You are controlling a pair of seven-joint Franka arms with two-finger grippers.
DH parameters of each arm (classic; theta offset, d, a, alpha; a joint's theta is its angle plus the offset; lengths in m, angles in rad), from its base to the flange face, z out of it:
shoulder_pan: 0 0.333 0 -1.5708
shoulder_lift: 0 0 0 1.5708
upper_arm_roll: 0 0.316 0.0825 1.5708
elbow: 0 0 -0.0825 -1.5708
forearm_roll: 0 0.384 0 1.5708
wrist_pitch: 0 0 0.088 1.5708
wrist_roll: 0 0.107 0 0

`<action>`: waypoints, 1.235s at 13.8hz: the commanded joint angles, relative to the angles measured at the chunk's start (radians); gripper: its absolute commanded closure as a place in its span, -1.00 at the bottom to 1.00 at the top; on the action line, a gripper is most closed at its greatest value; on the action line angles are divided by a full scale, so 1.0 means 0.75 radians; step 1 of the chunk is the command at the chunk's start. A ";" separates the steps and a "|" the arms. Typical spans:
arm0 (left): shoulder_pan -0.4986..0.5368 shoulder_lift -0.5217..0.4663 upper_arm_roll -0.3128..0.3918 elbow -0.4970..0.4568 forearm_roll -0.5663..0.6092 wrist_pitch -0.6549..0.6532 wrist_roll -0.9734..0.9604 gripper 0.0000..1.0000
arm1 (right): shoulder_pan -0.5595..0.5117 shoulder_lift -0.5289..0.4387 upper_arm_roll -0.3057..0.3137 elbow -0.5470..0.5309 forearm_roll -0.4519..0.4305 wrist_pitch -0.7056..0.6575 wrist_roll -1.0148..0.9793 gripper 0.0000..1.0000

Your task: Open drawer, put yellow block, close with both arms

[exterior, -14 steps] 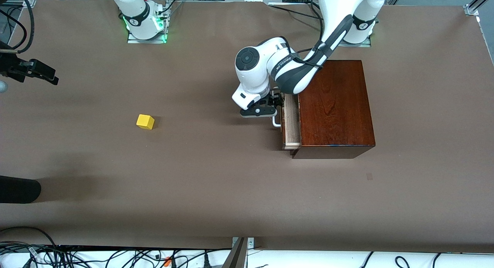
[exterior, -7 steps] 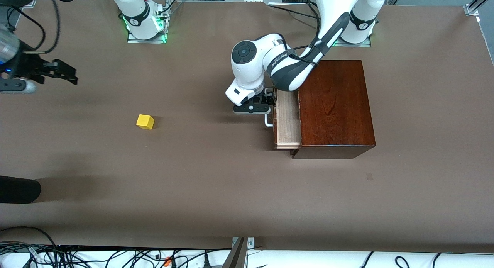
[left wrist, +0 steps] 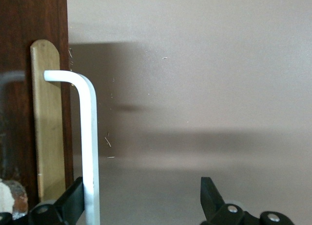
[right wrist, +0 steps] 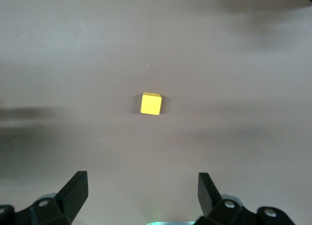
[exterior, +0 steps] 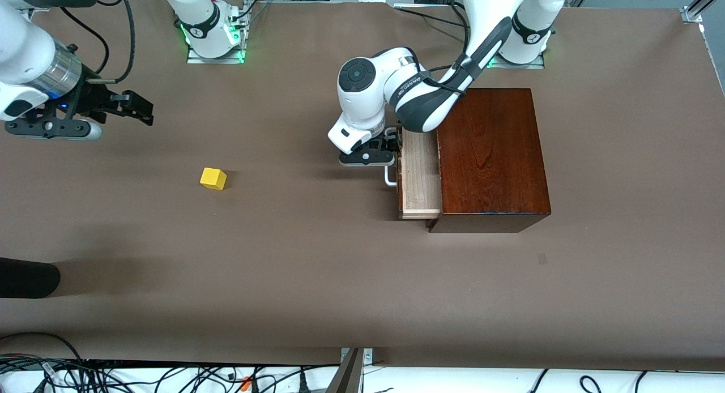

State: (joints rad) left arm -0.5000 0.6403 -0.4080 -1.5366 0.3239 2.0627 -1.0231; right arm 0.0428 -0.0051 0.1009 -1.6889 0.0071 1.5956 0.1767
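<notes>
The mahogany box [exterior: 493, 155] stands toward the left arm's end of the table. Its drawer [exterior: 420, 175] is pulled partly out, and the pale tray shows. My left gripper [exterior: 395, 145] is at the white handle [exterior: 389, 178]. In the left wrist view it [left wrist: 141, 201] is open, with one finger [left wrist: 73, 201] between the handle bar [left wrist: 90, 147] and the dark drawer front [left wrist: 14, 88]. The yellow block [exterior: 213, 178] lies on the table toward the right arm's end. My right gripper [exterior: 144, 111] is open and empty in the air. In the right wrist view the block [right wrist: 151, 103] lies ahead of the gripper [right wrist: 142, 191].
A dark rounded object [exterior: 28, 277] lies at the table's edge near the front camera, at the right arm's end. Cables [exterior: 170, 376] run along the near edge. The arm bases [exterior: 212, 36] stand along the table edge farthest from the camera.
The drawer has slid farther out of the box with my left gripper at its handle. My right gripper has come in from the table's end toward the yellow block.
</notes>
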 commanded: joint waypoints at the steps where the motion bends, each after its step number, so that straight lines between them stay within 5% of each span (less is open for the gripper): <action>1: -0.025 0.024 0.000 0.050 -0.031 0.007 -0.012 -1.00 | -0.008 0.001 0.003 -0.045 0.029 0.051 0.020 -1.00; 6: -0.019 -0.025 -0.002 0.089 -0.031 -0.115 0.006 -1.00 | -0.008 0.015 0.000 -0.084 0.029 0.092 0.020 -1.00; 12: -0.017 -0.078 -0.006 0.381 -0.041 -0.641 0.047 -1.00 | -0.008 0.021 -0.002 -0.223 0.029 0.257 0.020 -1.00; 17: 0.287 -0.291 -0.006 0.400 -0.214 -0.813 0.478 -1.00 | -0.010 0.047 -0.010 -0.523 0.029 0.647 0.016 -1.00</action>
State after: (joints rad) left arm -0.4054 0.4939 -0.4078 -1.2223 0.2577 1.4875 -0.8021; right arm 0.0410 0.0360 0.0957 -1.9820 0.0094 1.9619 0.1843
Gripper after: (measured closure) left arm 0.000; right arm 0.000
